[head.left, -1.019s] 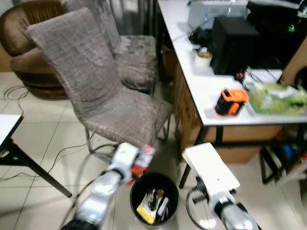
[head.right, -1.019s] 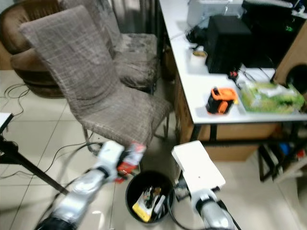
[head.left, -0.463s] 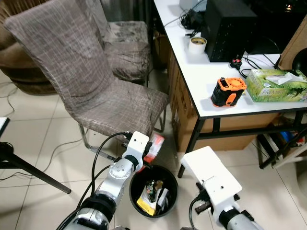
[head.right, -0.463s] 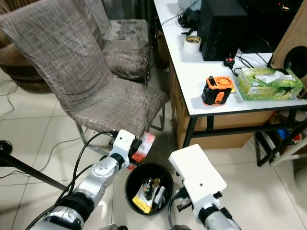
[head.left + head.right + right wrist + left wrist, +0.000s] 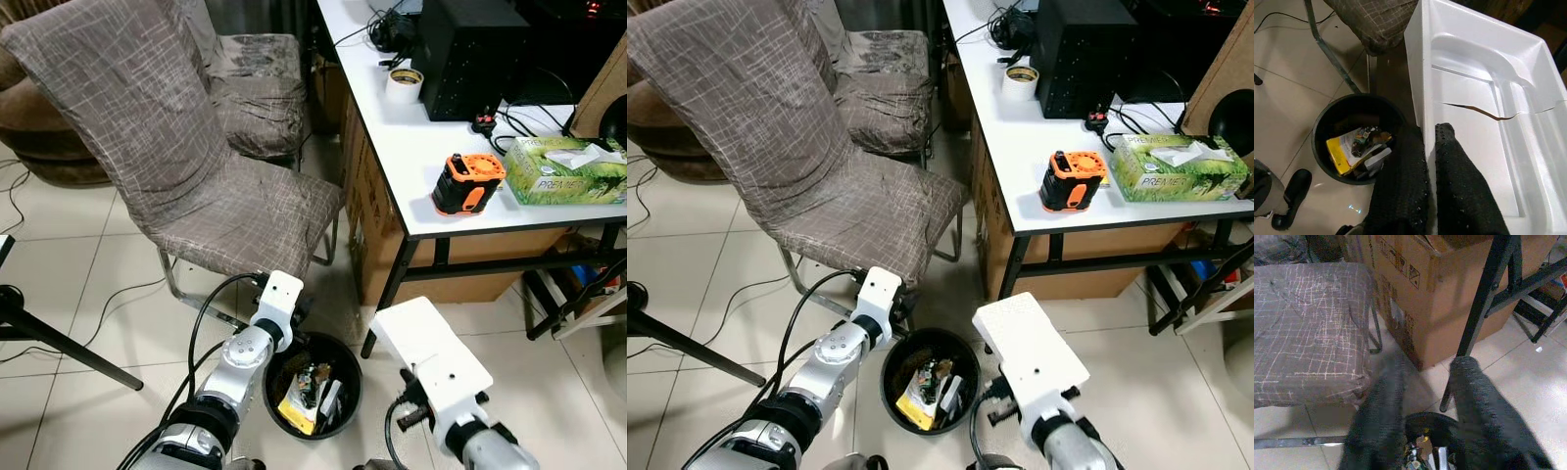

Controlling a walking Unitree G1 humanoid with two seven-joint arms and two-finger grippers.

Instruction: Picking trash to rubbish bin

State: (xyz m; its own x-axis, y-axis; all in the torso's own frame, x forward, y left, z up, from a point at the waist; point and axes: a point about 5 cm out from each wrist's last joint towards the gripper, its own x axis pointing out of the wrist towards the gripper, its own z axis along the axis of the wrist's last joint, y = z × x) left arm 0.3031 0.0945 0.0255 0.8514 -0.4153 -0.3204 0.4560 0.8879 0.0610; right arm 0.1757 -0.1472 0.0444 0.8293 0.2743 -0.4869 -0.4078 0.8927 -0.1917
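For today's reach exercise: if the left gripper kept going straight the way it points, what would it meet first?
Probably the brown cardboard box under the table, or the black table leg; depth is unclear.

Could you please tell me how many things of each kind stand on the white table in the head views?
Round roll of pale tape: 1
Tall black box-shaped speaker: 1
Orange and black tool case: 1
Green cardboard tissue box: 1
Black plug with its cables: 1
Total: 5 on the white table; the things at its far end are cut off.

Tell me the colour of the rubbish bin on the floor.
The rubbish bin is black, clearest in the right eye view.
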